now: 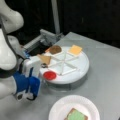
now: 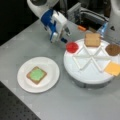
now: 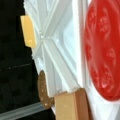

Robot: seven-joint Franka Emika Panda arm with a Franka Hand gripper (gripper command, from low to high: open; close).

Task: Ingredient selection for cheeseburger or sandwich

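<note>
The end effector [image 2: 65, 37] hangs low, tilted sideways.

Round white tray [image 1: 83, 65] [image 2: 86, 76] [image 3: 63, 41]: raised spokes split it into wedge compartments; it stands on my grey table in both front views, and fills most of my wrist view.
White paper plate [image 1: 61, 107] [image 2: 51, 66]: round with a fluted rim, lying flat on the table, near the tray but apart from it.
Grey metal table top [image 1: 105, 57] [image 2: 30, 37]: smooth and dull, bearing both tray and plate.
Grey metal block [image 1: 48, 37] [image 2: 83, 13]: boxy piece with a bar, just behind the tray at the table's far edge.
Small orange piece [image 2: 81, 28]: lies by that block, beside the tray's rim.
Black perforated board [image 2: 15, 110]: at a front view's bottom left, beyond the table's edge.
</note>
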